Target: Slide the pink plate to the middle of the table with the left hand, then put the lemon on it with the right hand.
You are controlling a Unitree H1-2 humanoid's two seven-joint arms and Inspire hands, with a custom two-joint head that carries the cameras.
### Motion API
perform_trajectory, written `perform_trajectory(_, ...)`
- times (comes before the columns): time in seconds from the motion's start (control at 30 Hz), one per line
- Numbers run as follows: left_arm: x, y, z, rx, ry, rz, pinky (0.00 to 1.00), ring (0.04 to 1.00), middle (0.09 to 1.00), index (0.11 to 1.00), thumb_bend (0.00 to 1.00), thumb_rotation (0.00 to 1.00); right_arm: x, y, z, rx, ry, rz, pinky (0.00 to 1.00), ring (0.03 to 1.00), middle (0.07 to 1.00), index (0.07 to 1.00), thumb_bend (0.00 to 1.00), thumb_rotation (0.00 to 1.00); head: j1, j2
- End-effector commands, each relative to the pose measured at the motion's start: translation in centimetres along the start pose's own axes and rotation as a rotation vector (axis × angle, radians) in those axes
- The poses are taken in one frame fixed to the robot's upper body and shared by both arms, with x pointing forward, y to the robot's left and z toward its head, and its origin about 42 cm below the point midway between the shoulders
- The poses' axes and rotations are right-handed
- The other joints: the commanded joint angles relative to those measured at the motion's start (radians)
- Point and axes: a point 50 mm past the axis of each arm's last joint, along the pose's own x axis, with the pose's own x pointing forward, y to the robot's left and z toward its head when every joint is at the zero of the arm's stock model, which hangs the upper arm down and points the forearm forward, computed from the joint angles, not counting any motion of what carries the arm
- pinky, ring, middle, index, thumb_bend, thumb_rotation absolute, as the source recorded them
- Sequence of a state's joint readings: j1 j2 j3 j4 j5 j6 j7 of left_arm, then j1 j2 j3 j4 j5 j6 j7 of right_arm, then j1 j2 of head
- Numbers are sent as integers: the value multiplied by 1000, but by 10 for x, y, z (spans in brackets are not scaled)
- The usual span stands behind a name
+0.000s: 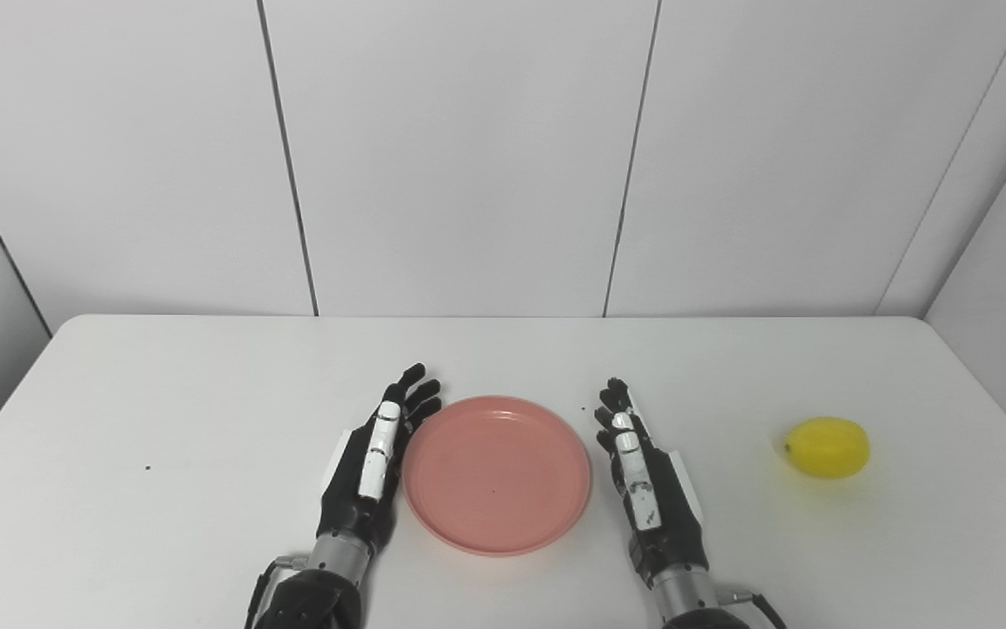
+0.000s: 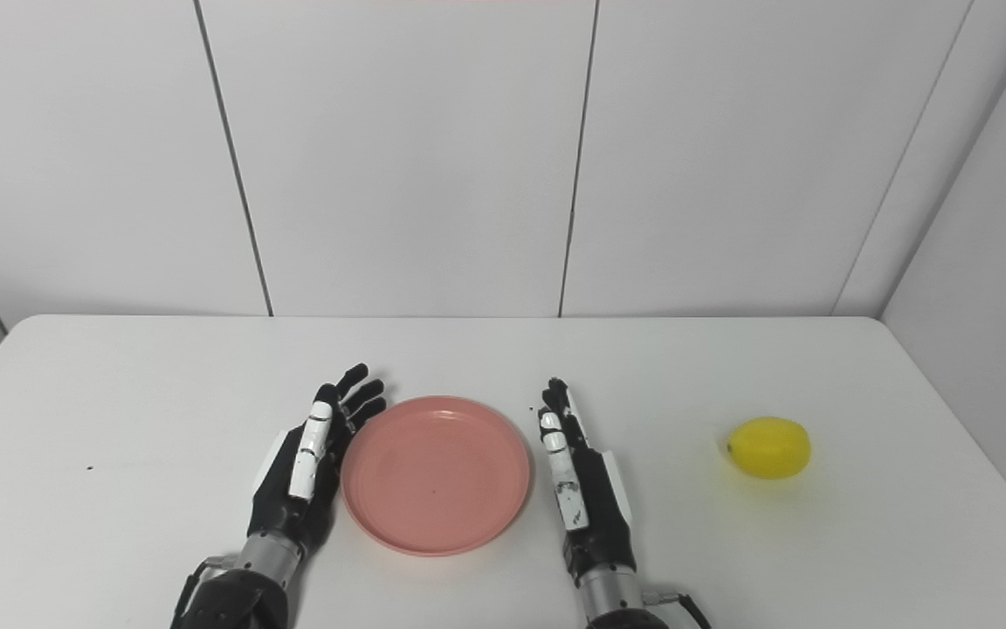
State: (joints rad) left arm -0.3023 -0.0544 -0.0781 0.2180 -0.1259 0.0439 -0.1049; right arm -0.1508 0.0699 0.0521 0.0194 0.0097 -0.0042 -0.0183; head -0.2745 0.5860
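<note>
A white desk (image 1: 206, 393) is filling the lower half of both views, and a wall of pale panels (image 1: 468, 148) is rising behind its far edge. The desk is carrying only a few things, all toward its near side.

The pink plate (image 1: 497, 474) is lying flat near the middle of the desk, close to the near edge, with nothing sitting in it. It is serving as the landmark for the rest.

To the left of the plate, the left hand (image 1: 369, 467) is resting with its fingers stretched out and spread, pointing away from the robot. It is gripping nothing. Its inner side is lying right along the plate's left rim; whether the two are actually touching cannot be told from these views.

To the right of the plate, the right hand (image 2: 580, 489) is lying in a matching pose, fingers extended and slightly apart, holding nothing. A narrow strip of bare desk is showing between it and the plate's right rim, so it is sitting just beside the plate rather than against it.

The lemon (image 2: 769, 447) is sitting on the desk well to the right of the plate, beyond the right hand and clear of it, at about the same depth as the plate's centre. It is lying on its side with one pointed end facing the plate.
</note>
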Motion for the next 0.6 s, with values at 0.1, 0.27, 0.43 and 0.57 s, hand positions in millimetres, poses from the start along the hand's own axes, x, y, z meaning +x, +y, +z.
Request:
perform_trajectory(0.1, -2, -4, -9, -9, 34, -8, 910, 898, 895, 895, 628, 1000, 9, -5, 26, -32, -140, -50, 999, 966, 959, 955, 686, 1000, -21, 0)
perform_trajectory(0.27, 0, 2, -12, 10, 30, 0, 916, 905, 901, 903, 634, 1000, 9, -20, 38, -169, -202, -147, 972, 949, 949, 941, 686, 979, -37, -2)
perform_trajectory(0.43, 1, 7, -12, 32, 14, 4, 927, 916, 912, 913, 634, 1000, 6, -40, 53, -350, -244, -268, 892, 924, 937, 941, 635, 854, -60, -8)
perform_trajectory(0.57, 2, 9, -12, 39, 6, 5, 938, 926, 918, 918, 634, 1000, 3, -57, 62, -444, -238, -373, 868, 916, 924, 930, 665, 596, -62, -6)
